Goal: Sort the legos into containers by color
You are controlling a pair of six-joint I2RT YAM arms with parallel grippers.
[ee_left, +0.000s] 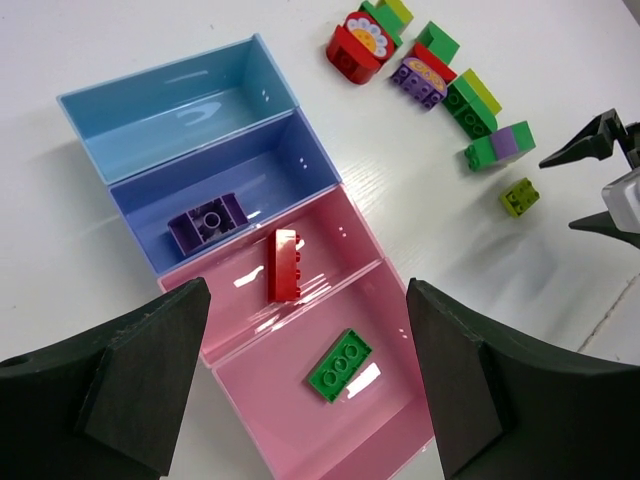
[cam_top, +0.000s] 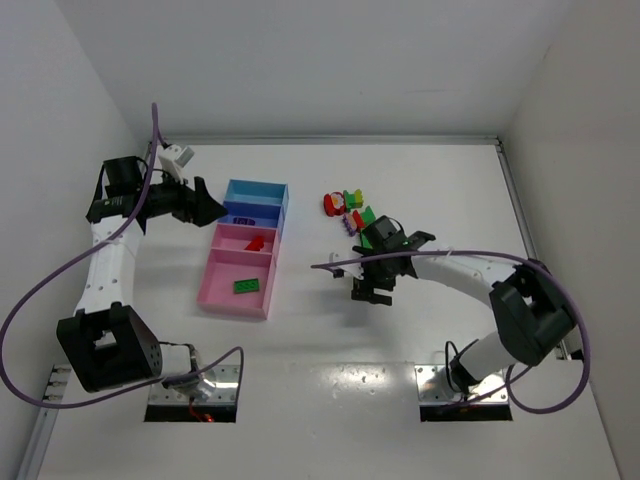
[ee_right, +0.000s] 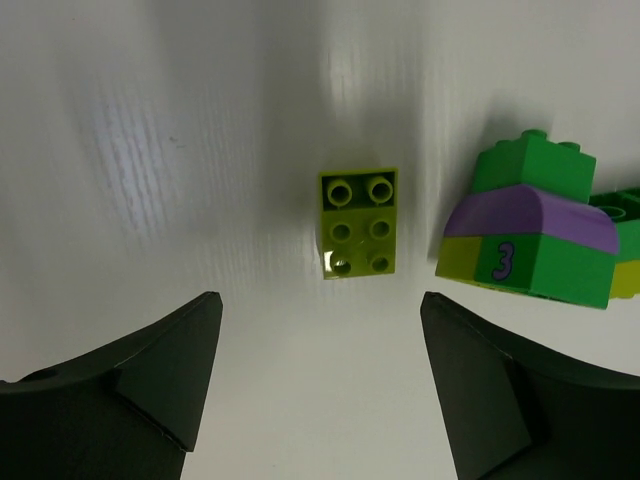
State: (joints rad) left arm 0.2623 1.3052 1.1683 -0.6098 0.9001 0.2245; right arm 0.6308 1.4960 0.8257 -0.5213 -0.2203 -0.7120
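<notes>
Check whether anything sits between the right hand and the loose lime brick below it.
Nothing visible does. The right hand hangs open over the lime brick, which lies alone on the bare table. The green-and-purple stack sits beside it, apart.

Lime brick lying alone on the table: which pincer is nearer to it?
Right. The right pincer hangs open just over the lime brick; the left pincer is away by the trays.

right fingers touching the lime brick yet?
Apart. The right wrist view shows the lime brick lying flat, with bare table visible between it and both fingers of the open right gripper.
</notes>
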